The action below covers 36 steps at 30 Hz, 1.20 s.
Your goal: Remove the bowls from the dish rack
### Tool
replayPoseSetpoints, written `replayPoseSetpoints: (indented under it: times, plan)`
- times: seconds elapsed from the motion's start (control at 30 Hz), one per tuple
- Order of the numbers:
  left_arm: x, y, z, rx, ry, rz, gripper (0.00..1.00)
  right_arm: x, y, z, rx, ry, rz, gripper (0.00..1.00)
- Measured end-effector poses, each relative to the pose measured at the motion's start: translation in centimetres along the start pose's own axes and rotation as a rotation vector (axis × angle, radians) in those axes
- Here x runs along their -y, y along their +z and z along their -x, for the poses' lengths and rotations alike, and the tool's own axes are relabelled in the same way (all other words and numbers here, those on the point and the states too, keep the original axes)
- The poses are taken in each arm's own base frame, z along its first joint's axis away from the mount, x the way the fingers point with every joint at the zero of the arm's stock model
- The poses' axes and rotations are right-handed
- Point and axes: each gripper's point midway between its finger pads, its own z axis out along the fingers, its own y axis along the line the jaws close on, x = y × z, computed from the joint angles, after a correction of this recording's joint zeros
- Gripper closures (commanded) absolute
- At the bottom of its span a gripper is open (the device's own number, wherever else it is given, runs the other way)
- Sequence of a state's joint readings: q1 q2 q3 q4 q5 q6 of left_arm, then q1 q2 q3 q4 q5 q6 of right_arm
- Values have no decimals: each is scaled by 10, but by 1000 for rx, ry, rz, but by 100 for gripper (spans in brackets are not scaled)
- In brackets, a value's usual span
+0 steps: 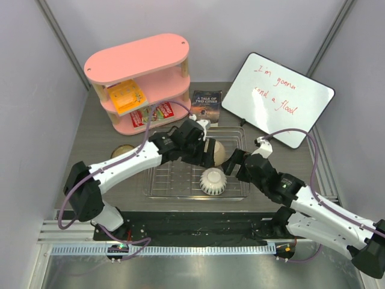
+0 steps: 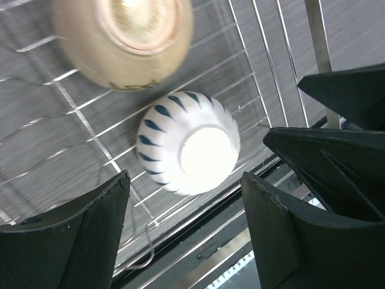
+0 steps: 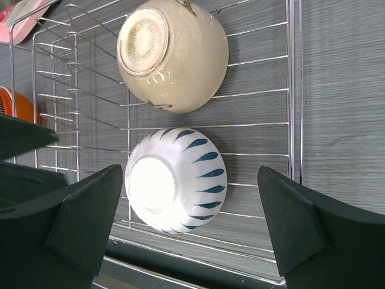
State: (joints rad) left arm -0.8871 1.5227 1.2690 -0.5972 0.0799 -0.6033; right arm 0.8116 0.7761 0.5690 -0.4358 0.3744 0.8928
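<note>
The silver wire dish rack (image 1: 171,177) lies mid-table. A white bowl with blue streaks (image 1: 213,180) sits upside down near its front rim. A beige bowl (image 1: 218,150) sits upside down just behind it, partly hidden by my left gripper (image 1: 207,155). The left gripper (image 2: 183,223) is open and empty above the white bowl (image 2: 187,150), with the beige bowl (image 2: 123,39) beyond. The right gripper (image 1: 234,162) is open and empty, and its fingers are above and to the right of the white bowl (image 3: 175,179). The beige bowl (image 3: 171,54) lies farther along the rack (image 3: 292,90).
A pink oval shelf unit (image 1: 141,78) stands at the back left, with a book (image 1: 206,98) and a whiteboard (image 1: 278,99) behind the rack. A round brownish bowl (image 1: 123,150) sits on the table left of the rack. An orange object (image 3: 6,102) shows past the rack's far end.
</note>
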Motion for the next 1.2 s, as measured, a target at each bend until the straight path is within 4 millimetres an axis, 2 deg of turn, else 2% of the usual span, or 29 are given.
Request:
replayPoseSetpoints:
  times: [0.13,0.37,0.7,0.93,1.2]
  plan:
    - [4,23,-19,-60,5,-5,18,2,-2,2,12,1,-7,0]
    - [-15,52,-51,-162,-6,49,17,7,-6,8,30,-1,-27,0]
    - [-15,63,-56,-180,-8,33,14,9,-10,11,46,2,-29,0]
    - [-1,75,-58,-205,-21,-67,14,7,-6,8,33,-3,-32,0]
    - [10,83,-70,-267,-70,-227,14,5,-2,4,15,-9,-27,0]
